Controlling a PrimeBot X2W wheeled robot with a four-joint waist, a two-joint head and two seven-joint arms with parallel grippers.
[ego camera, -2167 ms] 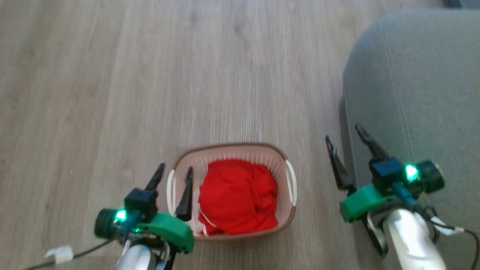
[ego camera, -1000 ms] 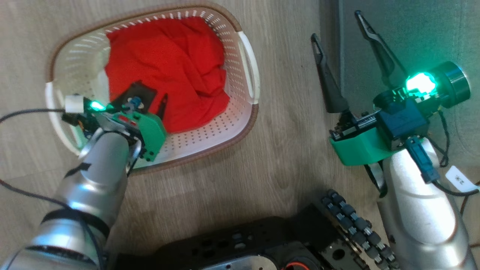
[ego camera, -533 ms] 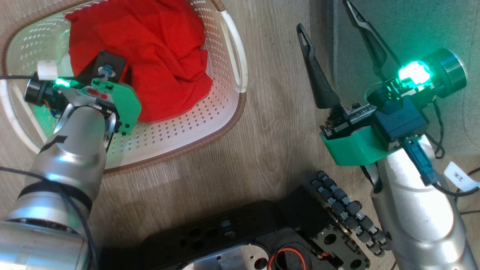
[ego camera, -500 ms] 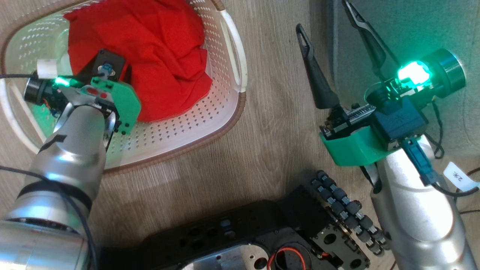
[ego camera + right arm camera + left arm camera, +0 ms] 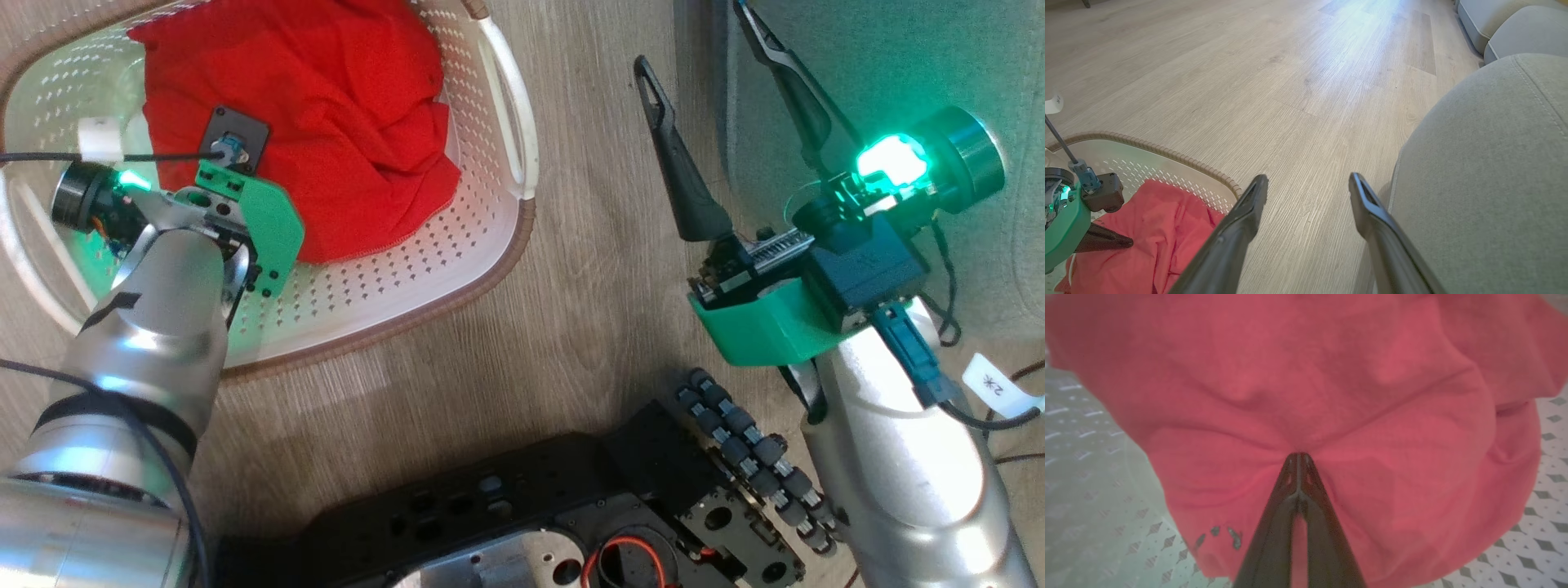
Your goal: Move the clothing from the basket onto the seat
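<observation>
The clothing (image 5: 326, 90) is a crumpled bright red heap in the cream perforated basket (image 5: 392, 278), which stands on the floor at the upper left. In the left wrist view my left gripper (image 5: 1298, 457) is shut, its tips pinching a fold of the clothing (image 5: 1306, 384). From the head, the left arm's green wrist mount (image 5: 261, 220) covers those fingers. My right gripper (image 5: 690, 37) is open and holds nothing, between the basket and the grey-green seat (image 5: 898, 65). The right wrist view shows the right gripper (image 5: 1308, 179) above the floor, the seat (image 5: 1486, 183) to its right, and the basket's brown rim (image 5: 1167, 153) lower left.
My black wheeled base (image 5: 522, 506) fills the bottom of the head view. Wooden floor (image 5: 604, 245) lies between basket and seat. A thin cable (image 5: 49, 155) crosses the basket's left side. More grey cushions (image 5: 1494, 16) sit far off along the floor.
My left gripper has closed on the red fabric inside the basket. The head camera came lower and closer earlier and now holds almost still. The right gripper stays open.
</observation>
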